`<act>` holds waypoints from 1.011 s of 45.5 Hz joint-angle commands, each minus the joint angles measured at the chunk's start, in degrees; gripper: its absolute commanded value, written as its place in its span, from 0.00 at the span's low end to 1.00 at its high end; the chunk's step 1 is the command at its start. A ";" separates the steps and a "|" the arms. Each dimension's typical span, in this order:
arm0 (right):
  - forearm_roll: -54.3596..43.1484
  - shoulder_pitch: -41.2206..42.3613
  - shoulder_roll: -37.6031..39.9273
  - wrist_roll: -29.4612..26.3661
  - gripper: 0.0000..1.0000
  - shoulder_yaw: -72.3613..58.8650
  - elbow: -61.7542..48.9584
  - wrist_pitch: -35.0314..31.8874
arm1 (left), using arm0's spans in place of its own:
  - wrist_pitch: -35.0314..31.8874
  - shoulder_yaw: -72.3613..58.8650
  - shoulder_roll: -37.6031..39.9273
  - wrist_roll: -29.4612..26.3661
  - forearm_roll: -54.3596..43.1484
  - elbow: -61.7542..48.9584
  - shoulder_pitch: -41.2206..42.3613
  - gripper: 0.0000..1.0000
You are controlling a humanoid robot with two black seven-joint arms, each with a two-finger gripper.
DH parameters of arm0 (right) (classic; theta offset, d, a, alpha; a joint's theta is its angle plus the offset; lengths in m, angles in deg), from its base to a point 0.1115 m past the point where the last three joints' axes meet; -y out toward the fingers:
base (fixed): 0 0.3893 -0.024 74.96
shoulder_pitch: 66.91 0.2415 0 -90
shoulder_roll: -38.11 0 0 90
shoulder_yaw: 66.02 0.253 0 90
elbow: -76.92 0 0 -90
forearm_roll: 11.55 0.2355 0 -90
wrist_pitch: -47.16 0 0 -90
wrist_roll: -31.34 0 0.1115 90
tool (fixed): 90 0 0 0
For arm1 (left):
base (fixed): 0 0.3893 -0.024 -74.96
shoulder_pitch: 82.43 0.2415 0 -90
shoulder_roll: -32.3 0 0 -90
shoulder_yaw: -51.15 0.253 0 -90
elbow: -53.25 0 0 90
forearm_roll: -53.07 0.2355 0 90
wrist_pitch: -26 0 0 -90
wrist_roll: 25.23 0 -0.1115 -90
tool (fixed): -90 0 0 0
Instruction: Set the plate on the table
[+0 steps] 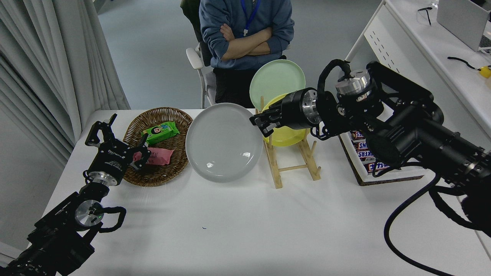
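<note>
Plainly stiff, glossy and likely breakable, the plate [224, 142] hangs tilted over the table [245, 230] between basket [161, 147] and rack [293, 161], pinched at its right rim by the right gripper [257, 122], a slip-prone edge hold.

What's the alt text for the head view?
The right gripper holds a grey plate by its rim over the white table, between a wicker basket and a wooden rack. The left gripper sits parked.
</note>
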 commanded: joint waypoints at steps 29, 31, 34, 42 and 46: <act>3.02 -5.79 -1.12 -0.65 0.00 -21.17 -0.64 0.52 | 0.00 0.00 0.00 0.00 0.00 -0.02 0.00 1.00; 3.19 -5.79 -1.12 -0.73 0.00 -21.08 -0.64 0.52 | -0.08 0.00 0.00 0.00 0.00 -0.02 0.00 1.00; 3.72 -5.61 -1.12 -0.74 0.00 -20.91 -0.64 0.52 | -0.08 0.00 0.00 0.00 0.00 -0.02 0.00 1.00; 3.63 -5.26 -0.95 -0.65 0.00 -19.94 -0.99 0.52 | 0.00 0.00 0.00 0.00 0.00 0.07 0.00 1.00; 3.55 -5.08 -1.04 -0.65 0.00 -18.98 -1.34 0.52 | 0.00 0.00 0.00 0.00 0.00 -0.02 0.00 1.00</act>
